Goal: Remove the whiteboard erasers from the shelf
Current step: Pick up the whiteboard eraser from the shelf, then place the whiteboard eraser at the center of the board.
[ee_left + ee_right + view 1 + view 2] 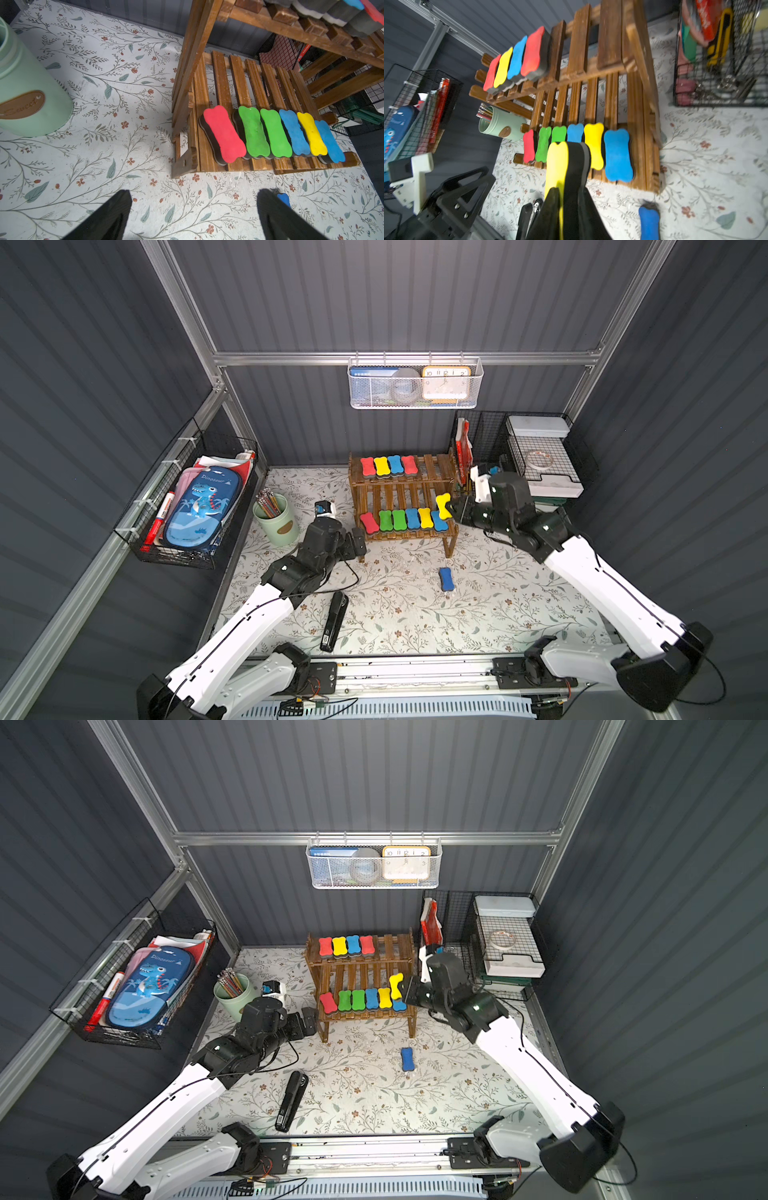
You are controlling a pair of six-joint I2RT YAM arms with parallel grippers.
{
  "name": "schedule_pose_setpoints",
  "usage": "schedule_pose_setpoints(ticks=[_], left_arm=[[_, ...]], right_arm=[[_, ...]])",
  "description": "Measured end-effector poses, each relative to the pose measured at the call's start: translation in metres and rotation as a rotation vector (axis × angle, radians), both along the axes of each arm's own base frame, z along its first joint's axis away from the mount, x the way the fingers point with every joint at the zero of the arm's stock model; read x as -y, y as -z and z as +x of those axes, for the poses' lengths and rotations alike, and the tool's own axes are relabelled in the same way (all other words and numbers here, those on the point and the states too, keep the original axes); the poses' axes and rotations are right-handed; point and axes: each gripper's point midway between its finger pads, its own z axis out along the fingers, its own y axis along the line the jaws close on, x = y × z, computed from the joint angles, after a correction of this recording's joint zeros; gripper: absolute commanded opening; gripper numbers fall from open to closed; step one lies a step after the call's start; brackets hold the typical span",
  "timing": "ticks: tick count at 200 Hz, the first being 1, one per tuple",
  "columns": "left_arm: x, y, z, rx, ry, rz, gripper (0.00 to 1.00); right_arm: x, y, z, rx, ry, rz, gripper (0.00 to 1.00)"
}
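Right wrist view shows you the yellow eraser (556,164) pinched on edge between the right jaws, lifted in front of the lower tier of the shelf (610,52), at the end nearest the right arm. On that tier the lower row (276,135) has 6 erasers lying side by side: red, green, green, blue, yellow, blue. The upper row (388,466) has 4, red, yellow, blue, red, bunched toward the left arm's side with bare slats beside them. 1 blue eraser (445,578) lies on the table (415,626), in front of the shelf and apart from it.

Your left jaws stand wide and empty, high over the table beside the shelf's front leg on that arm's side.

A floral cover lines the table, and dark ribbed walls close 3 sides. The shelf backs onto the rear wall, with a black wire organiser (482,439) just beside it. A green pencil cup (276,522) stands near the left arm. Between the 2 arms, the broad front stretch holds only the blue eraser and a black stapler (334,620).
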Motion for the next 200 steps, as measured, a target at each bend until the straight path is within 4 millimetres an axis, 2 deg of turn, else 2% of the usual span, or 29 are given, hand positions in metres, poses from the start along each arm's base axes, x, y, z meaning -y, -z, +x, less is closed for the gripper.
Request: schedule_pose_setpoints(ticks=[17,35,56,82,102,143,181,200], left_arm=[[0.0,-0.001,-0.001,0.004,0.001,-0.001,0.99],[0.0,-0.003,-0.001,0.009,0.003,-0.001,0.99],[0.0,-0.003,-0.001,0.01,0.006,0.0,0.99],[0.0,-0.003,-0.001,0.01,0.009,0.001,0.99],[0.0,-0.004,-0.002,0.015,0.01,0.001,0.99],[-0.002,-0.007,-0.004,0.018,0.01,-0.002,0.99],[-0.004,-0.006,-0.008,0.01,0.01,0.003,0.99],[-0.005,-0.009,-0.009,0.006,0.01,0.006,0.99]], right_arm=[[0.002,0.019,-0.024,-0.053,-0.01,0.046,0.09],[0.004,0.048,-0.049,-0.118,-0.017,0.076,0.08],[0.007,0.096,-0.073,-0.232,-0.015,0.076,0.07],[0.012,0.158,-0.087,-0.357,0.001,0.03,0.06],[0.013,0.185,-0.088,-0.396,0.013,0.009,0.06],[-0.001,0.191,-0.066,-0.352,0.01,0.033,0.06],[-0.008,0.228,-0.056,-0.417,0.016,-0.006,0.06],[-0.01,0.239,-0.054,-0.433,0.018,-0.015,0.07]])
